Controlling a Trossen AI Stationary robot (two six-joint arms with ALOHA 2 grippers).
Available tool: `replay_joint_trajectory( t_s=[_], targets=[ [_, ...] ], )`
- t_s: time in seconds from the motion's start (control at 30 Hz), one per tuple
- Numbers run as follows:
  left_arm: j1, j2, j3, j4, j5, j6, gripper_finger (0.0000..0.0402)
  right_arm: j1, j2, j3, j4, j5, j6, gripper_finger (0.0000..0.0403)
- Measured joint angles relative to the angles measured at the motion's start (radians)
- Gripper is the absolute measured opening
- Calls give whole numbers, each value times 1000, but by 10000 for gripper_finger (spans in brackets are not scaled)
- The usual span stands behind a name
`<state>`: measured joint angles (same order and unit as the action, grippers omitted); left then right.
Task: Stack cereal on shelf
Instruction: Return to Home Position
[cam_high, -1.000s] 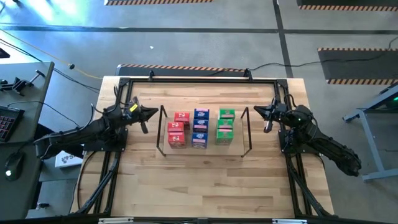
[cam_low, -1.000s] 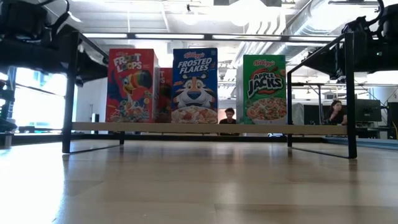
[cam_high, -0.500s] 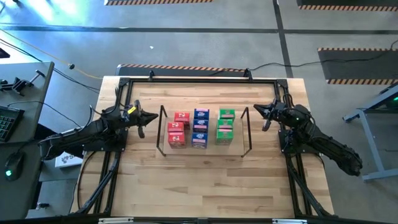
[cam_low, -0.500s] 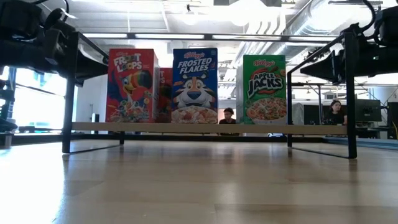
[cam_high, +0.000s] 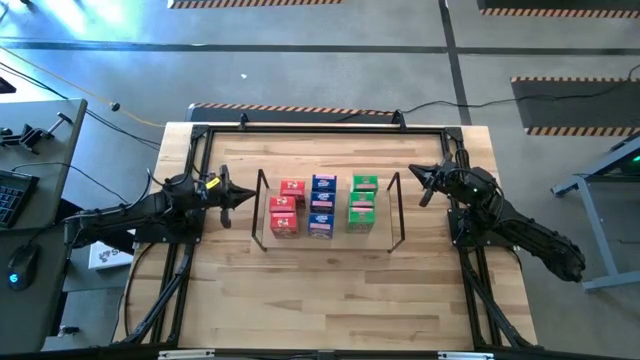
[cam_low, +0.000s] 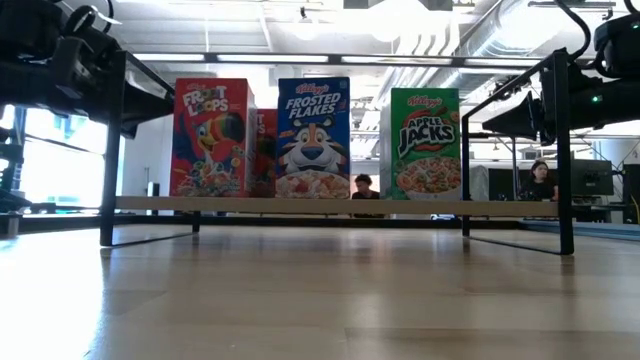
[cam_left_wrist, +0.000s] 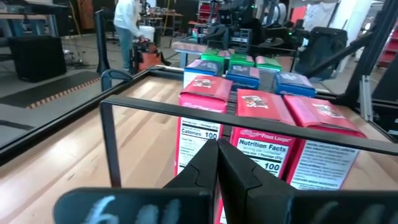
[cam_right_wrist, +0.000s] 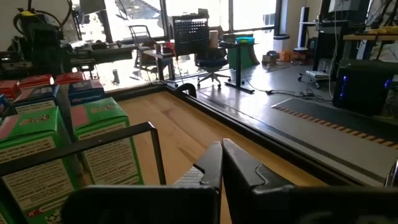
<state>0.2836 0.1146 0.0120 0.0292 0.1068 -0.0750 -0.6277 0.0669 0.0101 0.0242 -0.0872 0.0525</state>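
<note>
Red (cam_high: 286, 209), blue (cam_high: 322, 206) and green (cam_high: 362, 202) cereal boxes stand upright in three rows on the black wire shelf (cam_high: 262, 215) at the table's middle. The low view shows the front red (cam_low: 211, 137), blue (cam_low: 313, 137) and green (cam_low: 425, 143) boxes on the shelf's board. My left gripper (cam_high: 244, 193) is shut and empty, just left of the shelf's left end, above the table. It points at the red boxes (cam_left_wrist: 261, 134). My right gripper (cam_high: 417, 176) is shut and empty, just right of the shelf's right end, beside the green boxes (cam_right_wrist: 102, 146).
A larger black rail frame (cam_high: 320, 128) borders the tabletop. Bare wood (cam_high: 320, 290) lies between the shelf and the near edge. People show in the room beyond the table in the low view (cam_low: 368, 186).
My left arm has moved a little toward the table's near edge and turned its gripper level. My right gripper has shifted slightly toward the far edge and turned. The boxes and shelf have kept still.
</note>
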Motion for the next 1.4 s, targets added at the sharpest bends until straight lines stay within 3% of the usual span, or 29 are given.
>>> replay_joint_trajectory(
  t_s=[0.17,1.4],
  targets=[
    [0,0,0,-5,-43,0,0,0,0,0,0,0,0,0],
    [0,0,1,-6,-40,-1,0,0,0,0,-2,-2,0,0]
  ],
)
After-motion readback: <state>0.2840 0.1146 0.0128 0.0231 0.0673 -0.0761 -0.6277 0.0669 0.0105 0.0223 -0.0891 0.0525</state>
